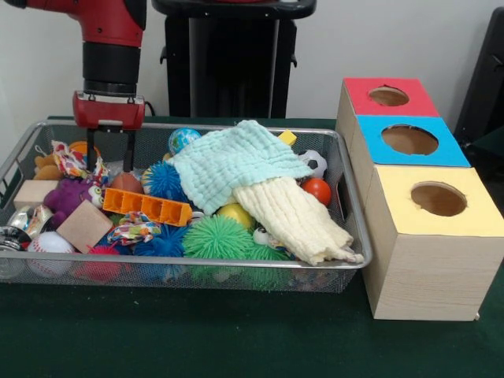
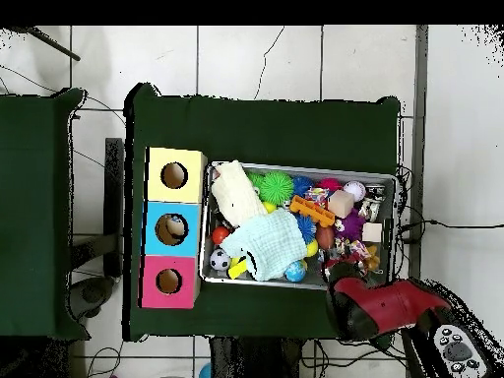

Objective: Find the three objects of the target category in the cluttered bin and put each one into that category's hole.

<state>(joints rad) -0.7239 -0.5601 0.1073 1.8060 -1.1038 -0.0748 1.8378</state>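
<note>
A dark green tabletop (image 1: 197, 339) fills the lower part of the front view, with a broad bare strip along the bottom edge; in the overhead view it sits on a pale tiled floor (image 2: 295, 59). A wire-mesh bin (image 1: 236, 277) occupies the left and centre of the front view, its rim running close to the frame's left edge. Just beside its right wall stands a wooden box row with three round holes: the red-topped hole (image 1: 388, 96) at upper right, the blue-topped hole (image 1: 409, 139) in the middle, and the yellow-topped hole (image 1: 438, 198) lowest.

The red and black arm (image 1: 106, 31) enters at upper left. Its gripper (image 1: 110, 153) hangs over the bin's upper left corner, two dark prongs standing apart, jaws open and holding nothing, just above a mixed pile of toys.

Bin contents: a pale green cloth (image 1: 236, 157) draped over a cream cloth (image 1: 295, 220) across the centre and right; an orange block (image 1: 147, 206); a green spiky ball (image 1: 218, 238); a blue spiky ball (image 1: 166, 180); a wooden cube (image 1: 84, 226); a purple plush toy (image 1: 64, 197); a baseball (image 1: 50, 242); a red ball (image 1: 316, 190). Which items belong to the target category cannot be told. Little bare mesh shows between objects.
</note>
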